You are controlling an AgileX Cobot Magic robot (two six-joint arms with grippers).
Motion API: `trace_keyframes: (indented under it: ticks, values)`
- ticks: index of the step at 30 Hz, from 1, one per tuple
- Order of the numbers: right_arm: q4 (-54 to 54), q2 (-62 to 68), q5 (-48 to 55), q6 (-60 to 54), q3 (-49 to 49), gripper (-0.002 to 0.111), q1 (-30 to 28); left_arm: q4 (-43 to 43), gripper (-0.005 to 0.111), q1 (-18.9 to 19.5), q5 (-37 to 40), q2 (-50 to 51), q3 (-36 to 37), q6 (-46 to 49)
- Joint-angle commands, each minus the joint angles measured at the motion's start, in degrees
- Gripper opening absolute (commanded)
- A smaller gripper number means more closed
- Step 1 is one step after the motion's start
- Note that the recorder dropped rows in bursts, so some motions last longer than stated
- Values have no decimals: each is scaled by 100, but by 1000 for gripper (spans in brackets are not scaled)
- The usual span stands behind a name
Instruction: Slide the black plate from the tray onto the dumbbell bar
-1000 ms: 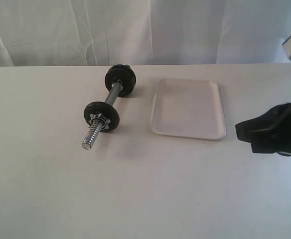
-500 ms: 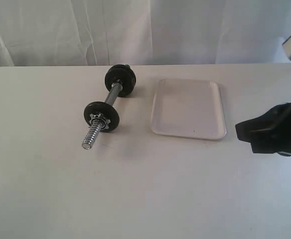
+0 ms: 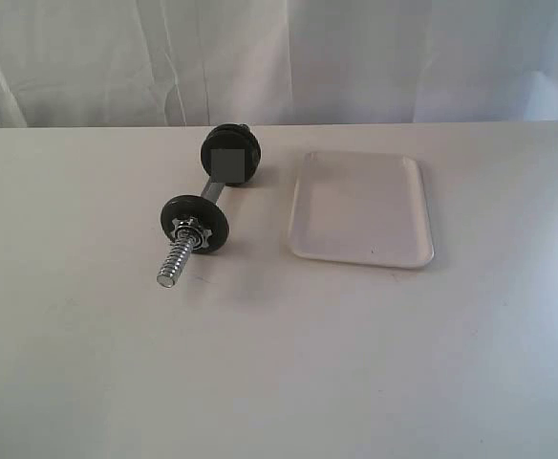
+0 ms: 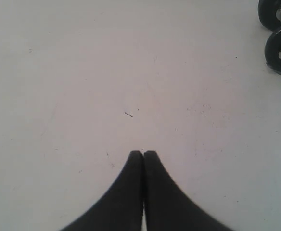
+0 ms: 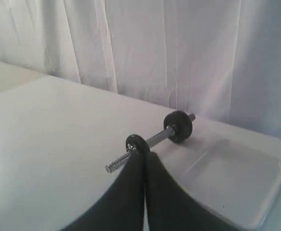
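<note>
— What's on the table (image 3: pixel 279 382) from the outside camera?
— A dumbbell bar (image 3: pixel 203 212) at nine o'clock of a white tray (image 3: pixel 362 208), which holds nothing. A black plate (image 3: pixel 195 223) sits on the bar's near end, another at its far end.
— The left wrist camera?
— The left gripper (image 4: pixel 143 155) is pressed shut, empty, over bare table.
— The right?
— The right gripper (image 5: pixel 144 156) is shut too, holding nothing, raised above the table.

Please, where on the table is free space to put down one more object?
The table is bare across its whole near side, and left of the dumbbell bar. The tray holds nothing. The only narrow spot is the gap between bar and tray.
</note>
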Motion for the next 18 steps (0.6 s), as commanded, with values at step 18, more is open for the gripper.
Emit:
trace_keyframes:
  ticks: [18]
  values:
    - [-1096,-1367,-1235,-62,2699,0,28,-8,0,-28,-17,-25,15,11]
